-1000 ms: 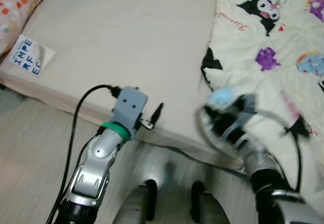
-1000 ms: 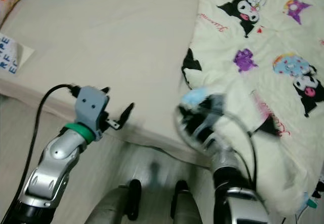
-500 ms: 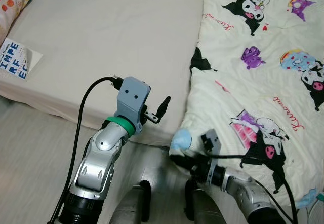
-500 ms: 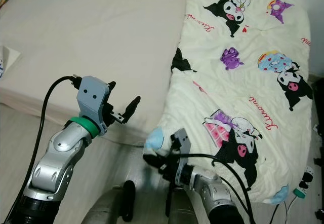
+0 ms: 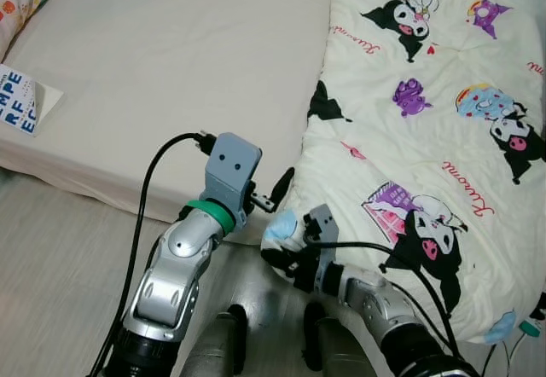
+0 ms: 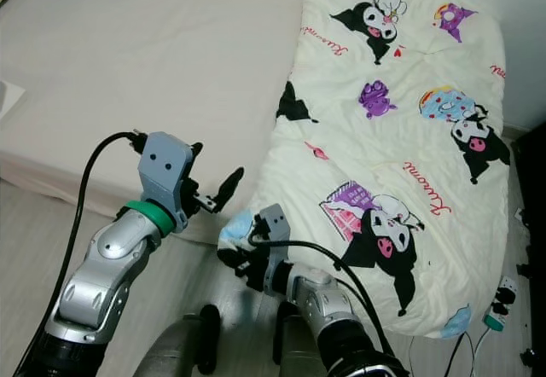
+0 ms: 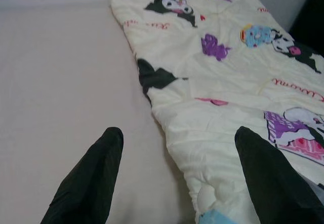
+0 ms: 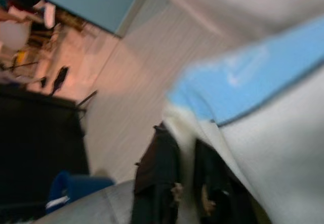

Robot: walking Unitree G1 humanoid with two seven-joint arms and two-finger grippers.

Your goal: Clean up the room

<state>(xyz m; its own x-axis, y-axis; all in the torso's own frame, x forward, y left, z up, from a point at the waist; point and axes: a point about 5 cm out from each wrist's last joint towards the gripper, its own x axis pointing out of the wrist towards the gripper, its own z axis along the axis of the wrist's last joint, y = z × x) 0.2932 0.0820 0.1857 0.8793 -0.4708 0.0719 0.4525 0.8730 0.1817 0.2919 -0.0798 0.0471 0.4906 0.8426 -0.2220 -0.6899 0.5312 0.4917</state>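
Cream quilt corner pinched in right gripper

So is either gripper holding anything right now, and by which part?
The right gripper is shut on the cream cartoon-print quilt, pinching its near corner with the light blue edging. The left gripper is open, holding nothing.

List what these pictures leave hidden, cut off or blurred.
- Book: cut by the left eye view's edge, so its title is incomplete.
- Right gripper: its fingertips are buried in the quilt corner.
- Right wrist view: blurred; the dark room behind the quilt is unreadable.
- Bed: its underside is hidden by the mattress edge.
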